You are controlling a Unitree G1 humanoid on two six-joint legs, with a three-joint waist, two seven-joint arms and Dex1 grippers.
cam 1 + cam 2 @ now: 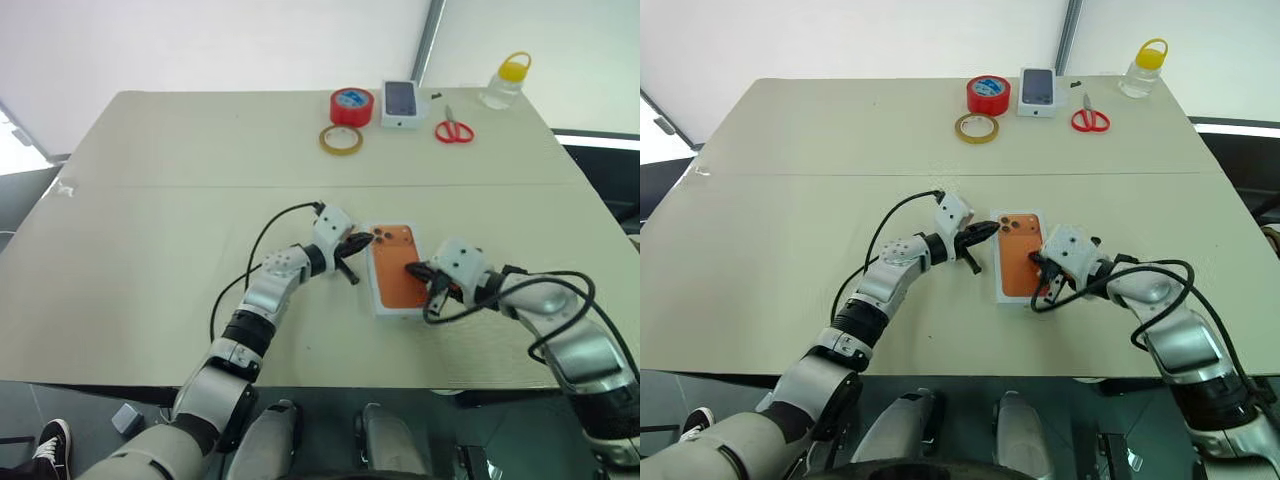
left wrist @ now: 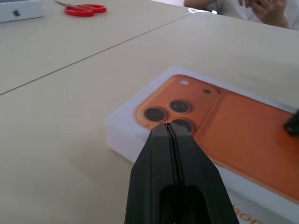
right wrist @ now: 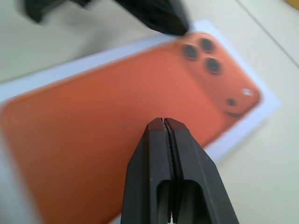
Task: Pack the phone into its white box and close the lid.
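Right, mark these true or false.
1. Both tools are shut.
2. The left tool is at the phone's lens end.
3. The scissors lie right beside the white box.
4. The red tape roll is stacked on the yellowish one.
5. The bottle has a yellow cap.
1. True. The left tool and the right tool both have their fingers pressed together.
2. True. It sits by the lens cluster of the phone.
3. False. The scissors lie at the table's far edge, well away from the white box.
4. False. The red tape roll stands on the table behind the yellowish one, not on it.
5. True. The bottle is clear with a yellow cap.
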